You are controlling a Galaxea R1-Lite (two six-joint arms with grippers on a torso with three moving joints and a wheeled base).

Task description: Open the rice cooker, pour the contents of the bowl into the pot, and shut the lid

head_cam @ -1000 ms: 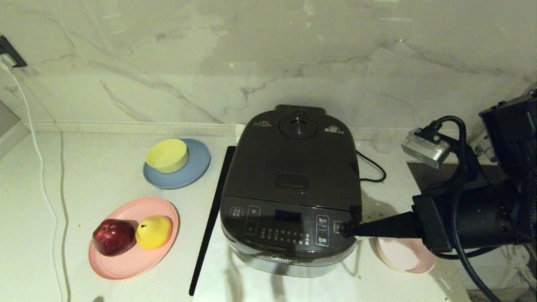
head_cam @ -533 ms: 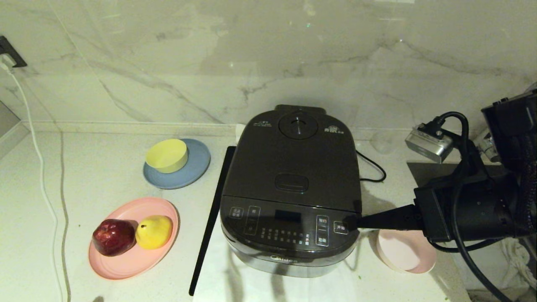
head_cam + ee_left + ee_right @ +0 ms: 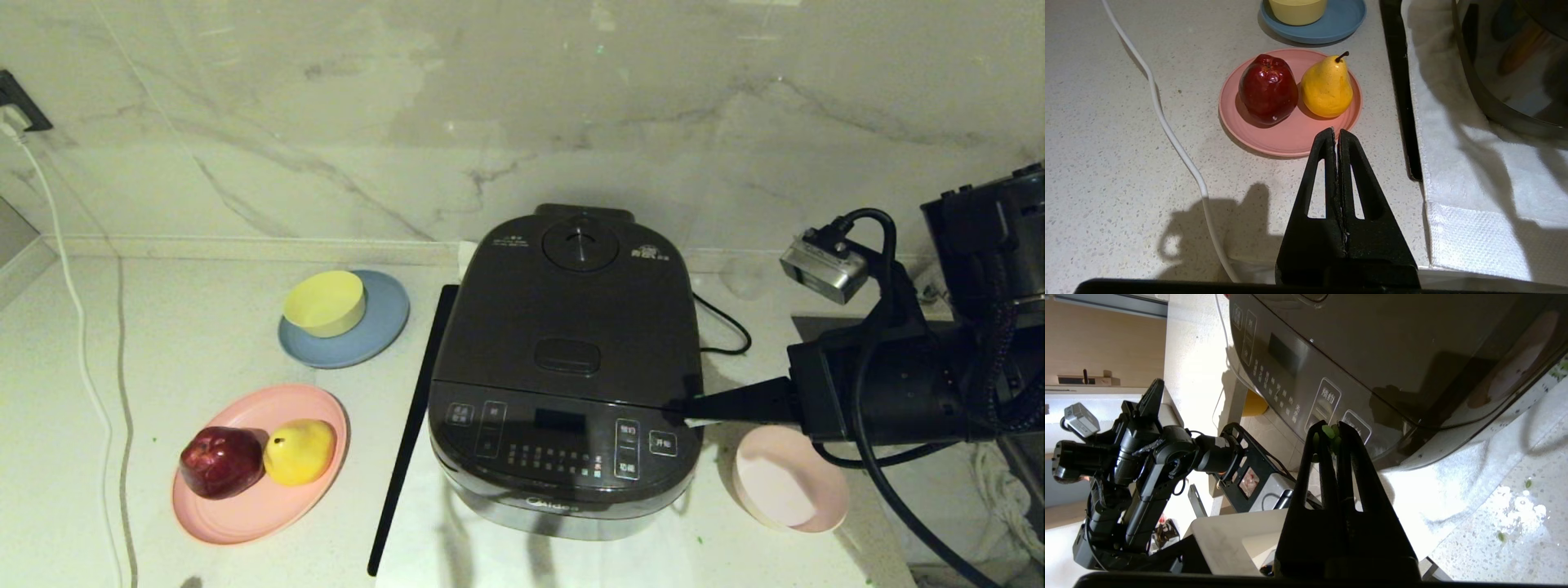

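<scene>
The dark grey rice cooker [image 3: 567,392] stands mid-counter on a white cloth, its lid [image 3: 571,318] down and the oval latch button [image 3: 567,356] untouched. The pot is hidden under the lid. My right gripper [image 3: 690,408] is shut, its tips at the cooker's right front corner, level with the seam between lid and control panel. A few green bits of the contents [image 3: 1328,431] cling between its tips, and more lie scattered on the counter [image 3: 1528,483]. The pale pink bowl [image 3: 788,478] sits right of the cooker below the arm and looks empty. My left gripper [image 3: 1336,132] hangs shut over the counter.
A pink plate [image 3: 245,510] with a red apple [image 3: 220,461] and a yellow pear [image 3: 300,451] lies left of the cooker. Behind it a yellow bowl [image 3: 325,303] rests on a blue plate [image 3: 384,327]. A black strip [image 3: 408,433] and a white cable [image 3: 82,343] cross the counter.
My right gripper has drawn back from the control panel's right-hand button and risen to the lid seam at the corner. The pink bowl shows more fully. Nothing else moved.
</scene>
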